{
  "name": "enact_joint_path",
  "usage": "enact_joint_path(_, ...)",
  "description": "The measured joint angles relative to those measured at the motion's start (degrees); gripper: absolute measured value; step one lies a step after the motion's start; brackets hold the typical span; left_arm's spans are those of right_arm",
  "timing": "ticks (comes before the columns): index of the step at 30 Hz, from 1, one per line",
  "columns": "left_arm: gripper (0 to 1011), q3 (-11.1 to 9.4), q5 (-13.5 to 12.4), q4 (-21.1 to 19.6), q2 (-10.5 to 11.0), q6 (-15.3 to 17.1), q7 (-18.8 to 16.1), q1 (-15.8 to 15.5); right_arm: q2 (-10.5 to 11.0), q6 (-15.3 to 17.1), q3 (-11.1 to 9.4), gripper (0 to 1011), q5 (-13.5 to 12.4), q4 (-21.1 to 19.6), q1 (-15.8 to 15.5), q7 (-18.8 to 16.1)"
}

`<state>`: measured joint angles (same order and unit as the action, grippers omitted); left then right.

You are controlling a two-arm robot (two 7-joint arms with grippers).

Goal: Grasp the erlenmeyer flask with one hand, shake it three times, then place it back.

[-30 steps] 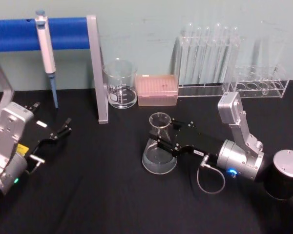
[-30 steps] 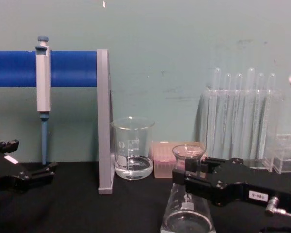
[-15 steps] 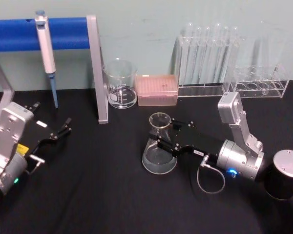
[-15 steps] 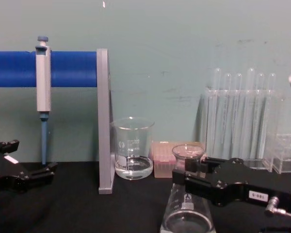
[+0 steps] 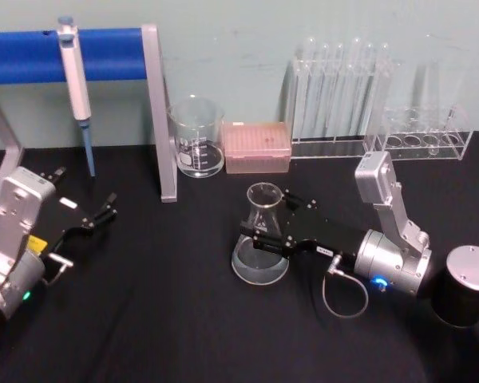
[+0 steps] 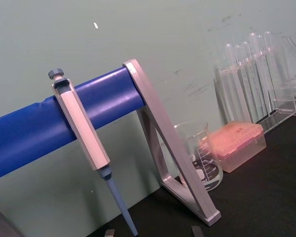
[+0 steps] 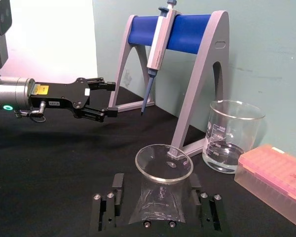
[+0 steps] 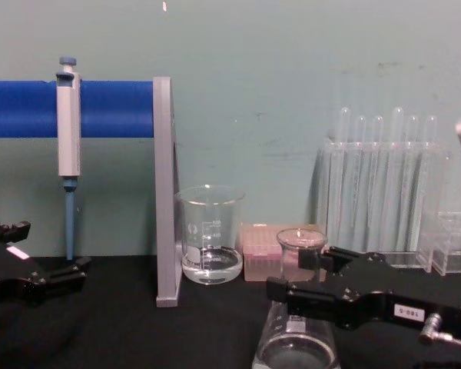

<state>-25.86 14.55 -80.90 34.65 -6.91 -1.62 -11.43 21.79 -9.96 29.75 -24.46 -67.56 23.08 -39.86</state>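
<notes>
Black table (image 5: 168, 319): right end effector (image 5: 259, 227) now releasing erlenmeyer flask (image 5: 263, 239).

On the cylindrical clear glass beaker (image 7: 231, 136) a printed "500" tops its graduations, while the black right gripper's (image 8: 307, 286) small white label (image 8: 406, 311) stays illegible.

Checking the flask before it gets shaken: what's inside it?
A little clear liquid pools at the base of the erlenmeyer flask. The right pincer straddles its neck, hiding part of the cone, but the liquid can still be seen.

flask (image 5: 262, 236) mid-table, beaker (image 5: 196, 137) behind, tube rack (image 5: 341, 89) behind right
</notes>
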Motion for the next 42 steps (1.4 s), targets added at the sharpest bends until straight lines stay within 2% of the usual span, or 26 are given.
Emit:
enact_joint_path(2,1001,0.00,0.00,0.00,0.00,0.00,0.00,0.00,0.00,-0.01,0.00,843,0.00,0.00,0.00,0.00)
enact_joint_path(9,1001,0.00,0.00,0.00,0.00,0.00,0.00,0.00,0.00,-0.04,-0.01,1003,-0.05,-0.02,0.01,0.01)
enact_joint_path(31,1001,0.00,0.00,0.00,0.00,0.00,0.00,0.00,0.01,-0.12,-0.02,1000,-0.13,-0.05,0.01,0.04)
enact_joint_path(42,1001,0.00,0.00,0.00,0.00,0.00,0.00,0.00,1.63,1.50,-0.83,1000,0.02,-1.99,-1.37,1.03)
